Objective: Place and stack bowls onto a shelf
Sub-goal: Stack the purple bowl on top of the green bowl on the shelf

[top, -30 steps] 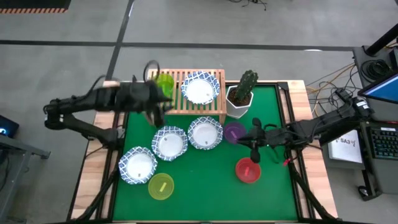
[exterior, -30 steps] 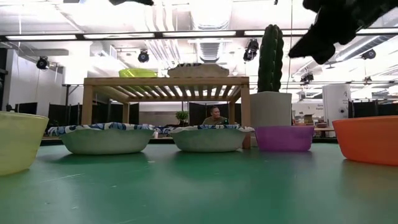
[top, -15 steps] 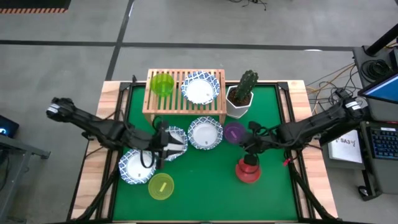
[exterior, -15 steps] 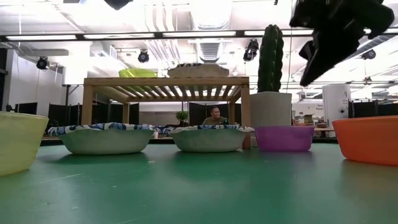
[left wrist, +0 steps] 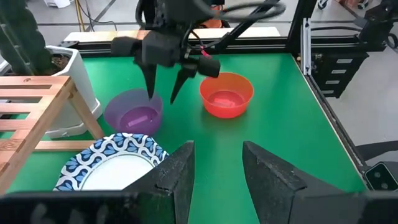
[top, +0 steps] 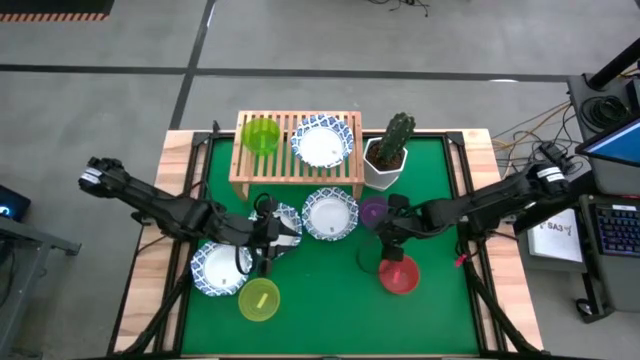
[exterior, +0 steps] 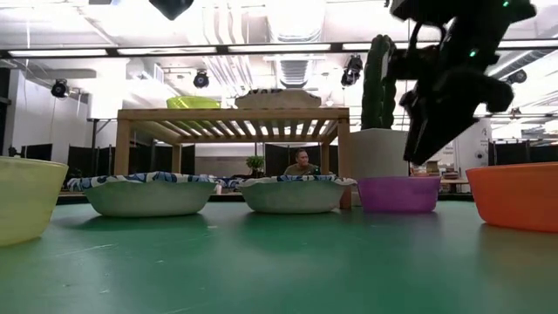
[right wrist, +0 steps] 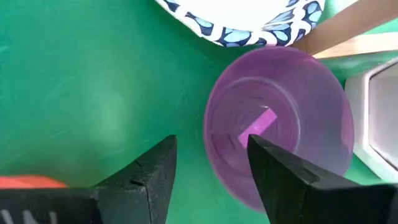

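Right gripper (right wrist: 208, 163) has shifted over purple bowl (right wrist: 280, 124), jaws apart astride its near rim; left gripper (left wrist: 217, 165) apart, empty. Pickup looks imminent.

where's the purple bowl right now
In the high view the purple bowl sits on the green mat right of centre, between a blue-rimmed bowl and the red bowl, just in front of the cactus pot.

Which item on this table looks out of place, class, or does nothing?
Nothing is spilled, tipped or broken. The one odd item is the potted cactus beside the shelf, standing among bowls. The right gripper, jaws open, hovers over the purple bowl; the left gripper is by the patterned bowls.
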